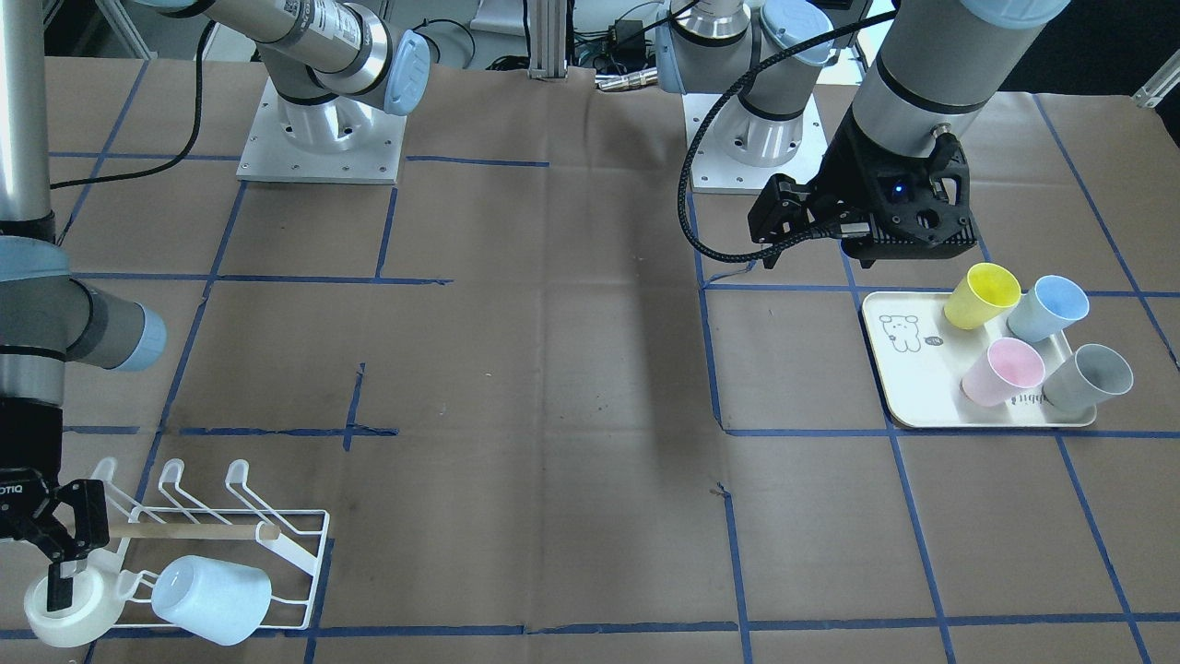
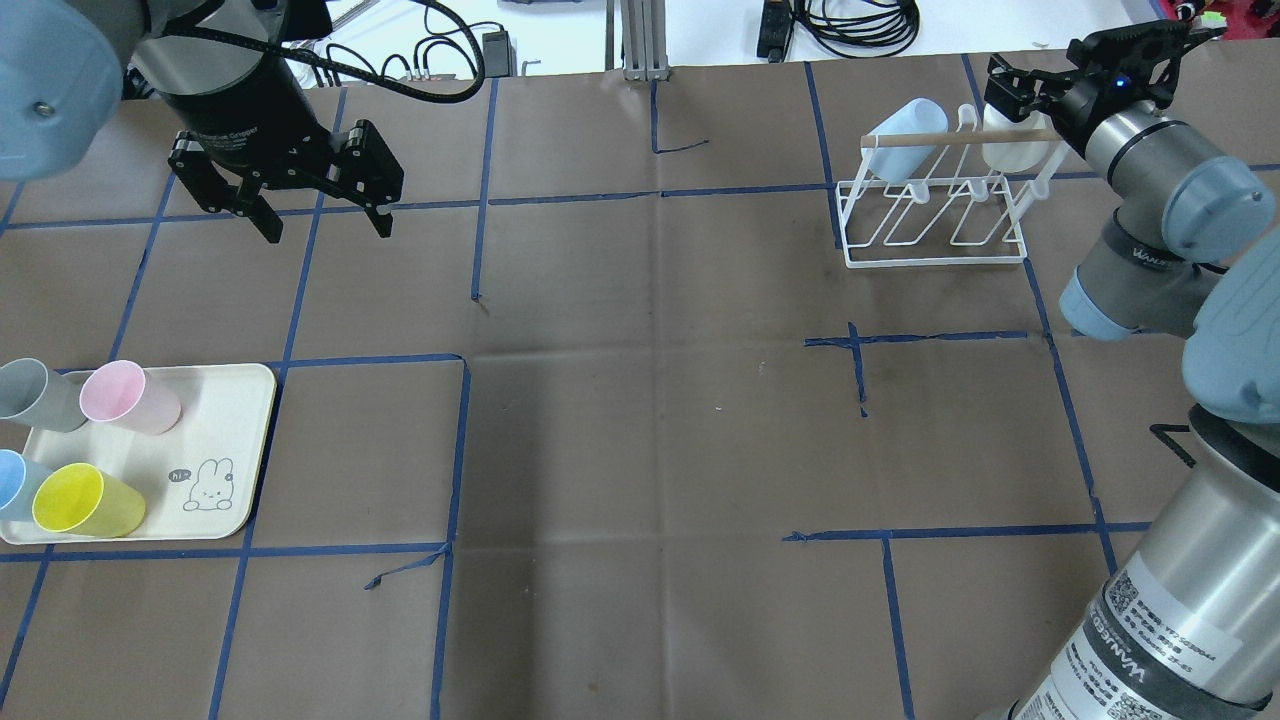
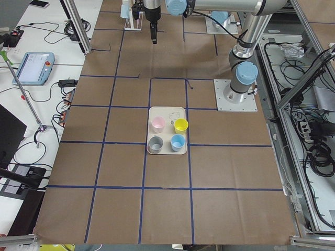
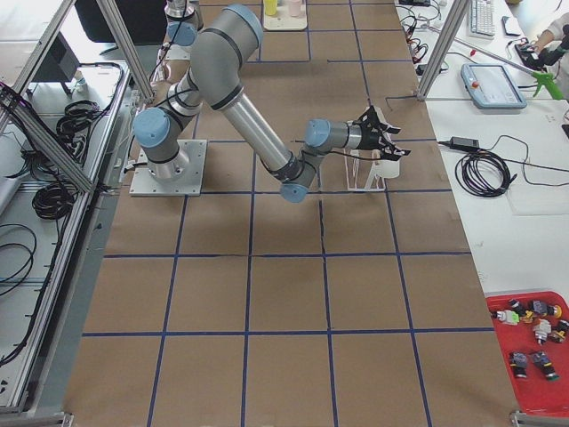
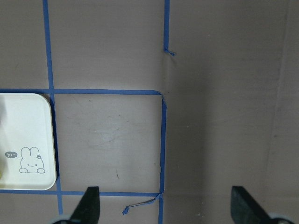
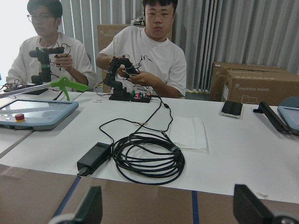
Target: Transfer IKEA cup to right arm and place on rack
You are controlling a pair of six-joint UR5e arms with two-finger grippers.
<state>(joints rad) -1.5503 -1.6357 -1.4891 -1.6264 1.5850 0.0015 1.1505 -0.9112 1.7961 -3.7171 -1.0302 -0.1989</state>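
Observation:
The white wire rack with its wooden dowel stands on the robot's right side of the table. A pale blue cup lies tipped on its prongs. A white IKEA cup rests at the rack's outer end. My right gripper is open right at this cup, one finger showing against its mouth; whether they touch I cannot tell. My left gripper hangs open and holds nothing, near the tray.
A cream tray with a bunny drawing holds yellow, blue, pink and grey cups. Both arm bases are bolted along the robot's table edge. Two people sit at a white desk with cables beyond the rack.

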